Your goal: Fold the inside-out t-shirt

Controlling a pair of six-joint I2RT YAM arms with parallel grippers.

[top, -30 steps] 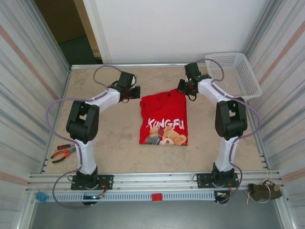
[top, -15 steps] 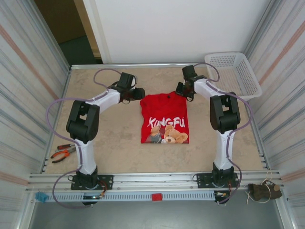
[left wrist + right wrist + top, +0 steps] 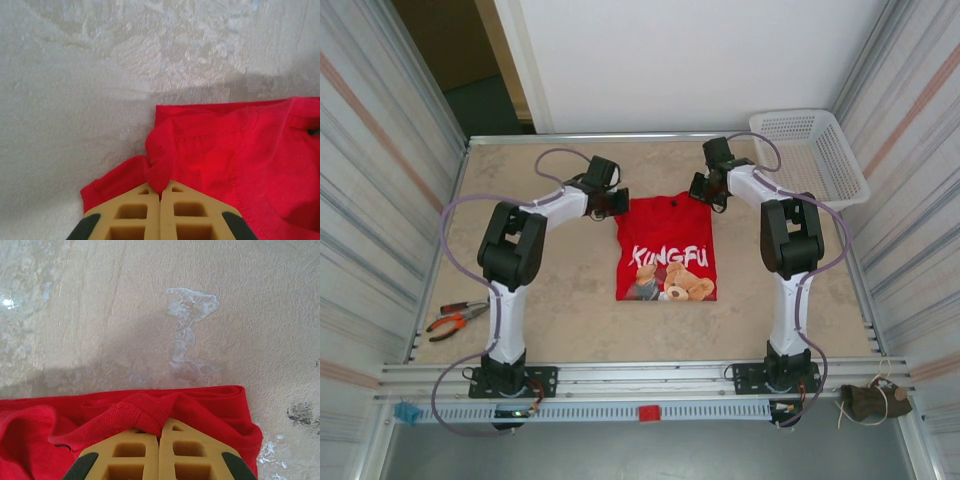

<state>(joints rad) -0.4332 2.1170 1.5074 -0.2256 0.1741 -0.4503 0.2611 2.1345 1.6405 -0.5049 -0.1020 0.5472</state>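
Striped curtain-like walls close in a mottled beige bench [image 3: 560, 290] in the top view. At its middle lies the red shirt [image 3: 666, 245], flat in a neat upright rectangle. Its print faces up, white letters above a bear, on the half nearer the arm bases. The left arm [image 3: 510, 255] bends in to the shirt's far left corner and the right arm [image 3: 790, 235] to its far right corner. A white mesh basket [image 3: 815, 150] sits to the far right of the shirt, and red-handled pliers [image 3: 453, 318] lie well off to its near left.

From the left wrist, the left jaws are pressed together at the shirt's [image 3: 225, 160] edge, a small raised fold of red cloth nipped at their tips. Bare bench [image 3: 100, 75] lies beyond the shirt.

From the right wrist, the right jaws are likewise pressed together, pinching a ribbed ridge of the shirt [image 3: 150, 412] that rises to their tips. Beyond the shirt's edge the bench [image 3: 200, 300] shows pale scuffs.
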